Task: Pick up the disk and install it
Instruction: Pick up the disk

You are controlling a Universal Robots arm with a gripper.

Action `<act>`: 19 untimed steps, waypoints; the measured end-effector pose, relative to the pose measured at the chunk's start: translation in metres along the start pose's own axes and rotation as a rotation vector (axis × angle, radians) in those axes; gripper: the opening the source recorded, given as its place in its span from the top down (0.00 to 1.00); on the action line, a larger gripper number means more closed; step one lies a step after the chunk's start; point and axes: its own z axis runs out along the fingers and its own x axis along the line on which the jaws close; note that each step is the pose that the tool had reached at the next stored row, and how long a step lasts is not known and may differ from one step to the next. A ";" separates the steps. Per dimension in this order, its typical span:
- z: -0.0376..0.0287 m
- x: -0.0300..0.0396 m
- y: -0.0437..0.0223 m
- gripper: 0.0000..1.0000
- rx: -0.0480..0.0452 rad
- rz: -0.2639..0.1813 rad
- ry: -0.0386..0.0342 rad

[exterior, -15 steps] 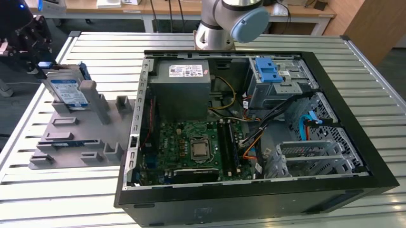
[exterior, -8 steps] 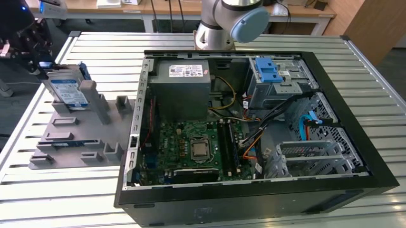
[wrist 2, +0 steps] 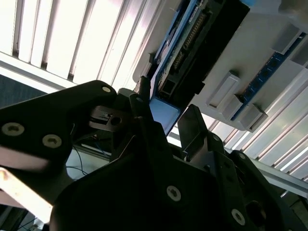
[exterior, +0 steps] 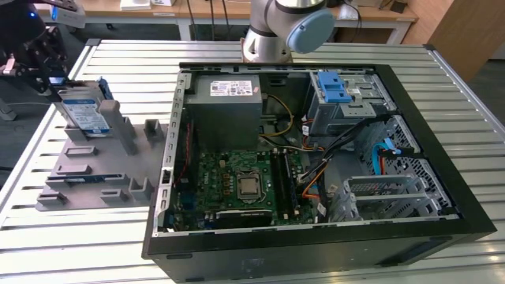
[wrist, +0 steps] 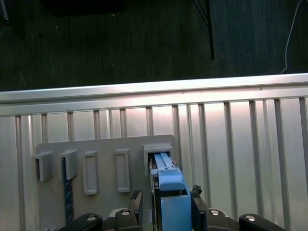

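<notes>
Slatted table [exterior: 79, 242]: grey holder [exterior: 103, 160], computer case [exterior: 316, 260]

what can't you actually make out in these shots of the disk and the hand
The disk, bottom edge: exterior view, sunk in the grey holder.
Its label: first wrist view, seen edge-on.
The hand: first wrist view, mostly cut off by the picture edge.
Whether the hand grips the disk: second wrist view, the hand's dark body blocks the contact.
</notes>
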 end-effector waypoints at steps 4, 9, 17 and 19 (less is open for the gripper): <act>0.0038 0.0000 -0.0001 0.49 -0.0001 0.000 0.0000; 0.0073 -0.0002 -0.0001 0.49 -0.0002 0.000 0.0000; 0.0104 -0.0005 -0.0001 0.49 -0.0004 0.000 0.0001; 0.0105 -0.0005 -0.0001 0.49 -0.0004 0.000 0.0000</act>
